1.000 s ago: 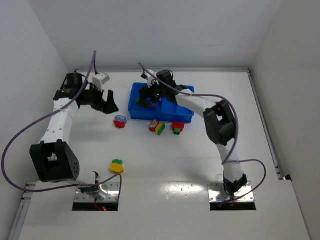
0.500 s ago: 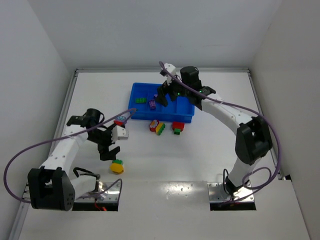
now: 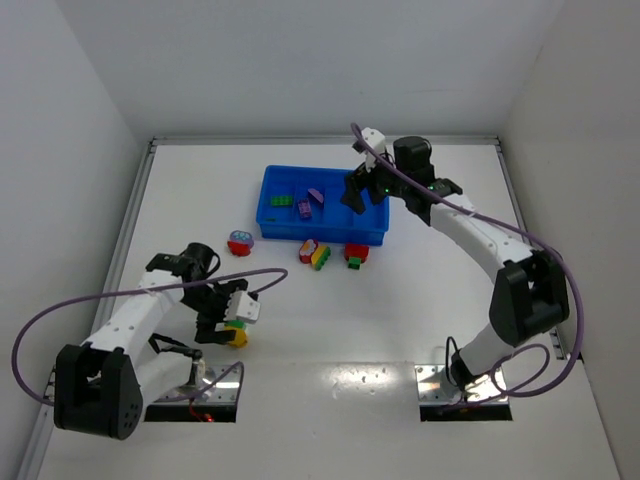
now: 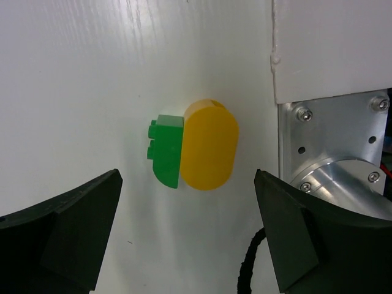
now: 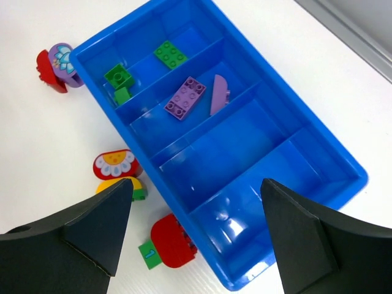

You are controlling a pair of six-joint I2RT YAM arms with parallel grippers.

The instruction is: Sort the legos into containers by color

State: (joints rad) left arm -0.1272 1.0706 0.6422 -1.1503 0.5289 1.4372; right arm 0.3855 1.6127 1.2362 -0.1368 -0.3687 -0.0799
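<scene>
Left wrist view: the left tool (image 4: 187, 184) hangs spread wide and empty. A yellow-and-green lego (image 4: 196, 144) lies just ahead between its fingers, toward the counter's near left corner. It looks light, rigid and slick; I'd pinch its outer side faces. Toward the far edge, the right tool (image 5: 196, 184) gapes empty over the blue tray (image 5: 245, 147): green bricks (image 5: 171, 53) in one end compartment, purple bricks (image 5: 188, 98) next, two bare.

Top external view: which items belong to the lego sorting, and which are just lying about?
Job things: blue tray; green bricks and purple bricks in it; green-and-yellow piece under the open left gripper; red-and-purple piece, red-and-yellow pieces, red-and-green piece beside the tray; open right gripper.

Just there: metal base plates; white table.
</scene>
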